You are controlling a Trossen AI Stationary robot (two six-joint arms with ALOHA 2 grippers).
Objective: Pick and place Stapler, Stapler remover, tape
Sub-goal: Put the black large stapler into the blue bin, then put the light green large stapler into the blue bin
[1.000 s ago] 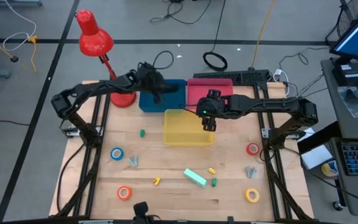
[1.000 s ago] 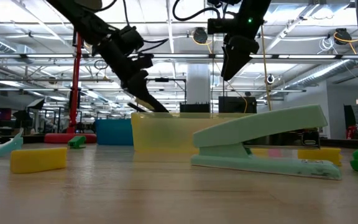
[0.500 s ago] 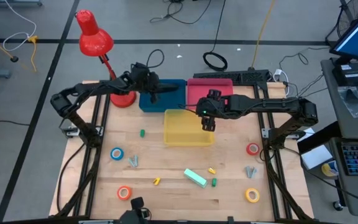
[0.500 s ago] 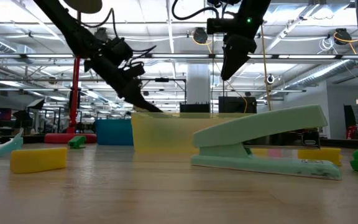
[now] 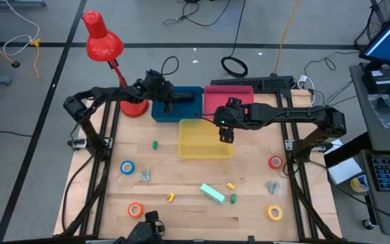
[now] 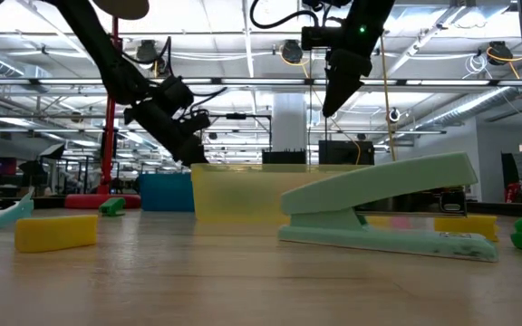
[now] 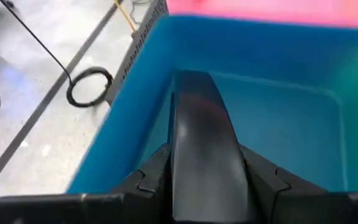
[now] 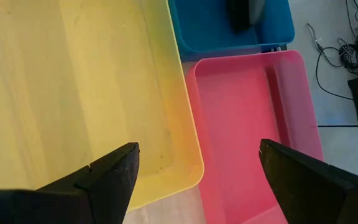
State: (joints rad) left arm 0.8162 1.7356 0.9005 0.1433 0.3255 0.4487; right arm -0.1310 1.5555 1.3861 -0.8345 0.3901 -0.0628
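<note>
My left gripper (image 7: 205,168) is shut on a black stapler (image 7: 201,134) over the blue bin (image 5: 178,115) at the table's far middle. The stapler's free end shows inside that bin (image 8: 246,14). My right gripper (image 8: 194,165) hangs open above the yellow bin (image 5: 205,139), holding nothing. A mint-green stapler (image 5: 213,194) lies flat near the front. Tape rolls lie flat on the table: blue (image 5: 126,167), orange (image 5: 135,210), red (image 5: 275,163), yellow (image 5: 274,213). Grey claw-shaped staple removers (image 5: 145,176) (image 5: 272,186) lie beside them. My left gripper pinches the black stapler by its two long sides (image 7: 173,171) between both fingers, near its rear end. The fingers slant down from the table's left and lie along the stapler. Its free end (image 7: 191,81) points down into the blue bin; whether it touches the floor cannot be told.
A pink bin (image 5: 229,98) stands to the right of the blue one, behind the yellow bin. A red desk lamp (image 5: 103,41) stands at the far left corner. Small yellow (image 5: 170,197) and green (image 5: 154,144) pieces lie scattered on the wood.
My left gripper has sunk toward the blue bin with the black stapler still held, drifting a little toward the table's left and tipping its front further down.
</note>
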